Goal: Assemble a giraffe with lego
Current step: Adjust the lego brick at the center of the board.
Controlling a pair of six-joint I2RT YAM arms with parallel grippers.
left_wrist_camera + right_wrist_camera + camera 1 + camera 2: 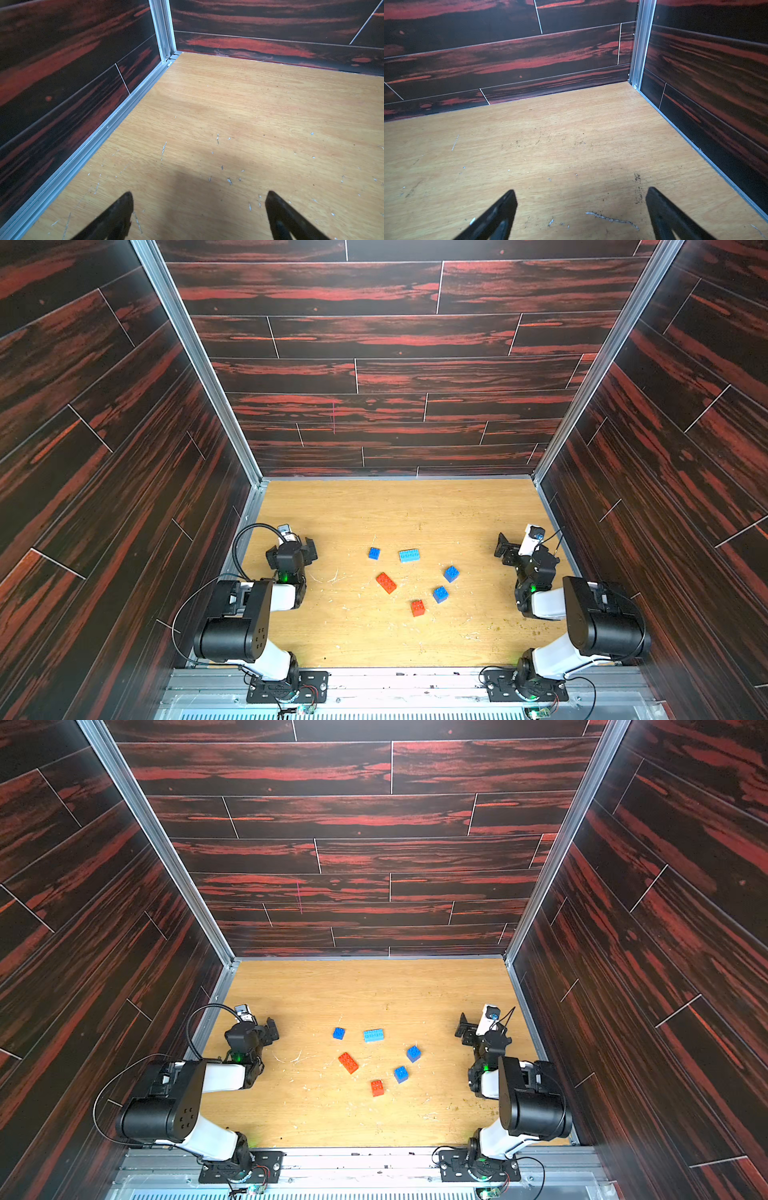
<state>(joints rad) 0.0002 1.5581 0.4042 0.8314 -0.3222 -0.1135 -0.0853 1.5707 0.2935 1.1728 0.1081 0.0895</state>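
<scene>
Several loose lego bricks lie apart mid-table in both top views, and no giraffe is in view. They are a dark blue square [374,553], a light blue long brick [409,555], a red-orange long brick [386,583], two more dark blue squares [451,573] [440,594] and a red-orange square [417,608]. My left gripper [291,549] hangs at the table's left side, open and empty [199,195]. At the right side my right gripper [521,548] is open and empty too [580,193]. Neither wrist view shows a brick.
Dark red-streaked walls [395,377] enclose the wooden table [374,639] on three sides, with aluminium rails [116,124] along the base. Both arm bases are bolted to the metal front edge [407,689]. Scratches and specks mark the wood.
</scene>
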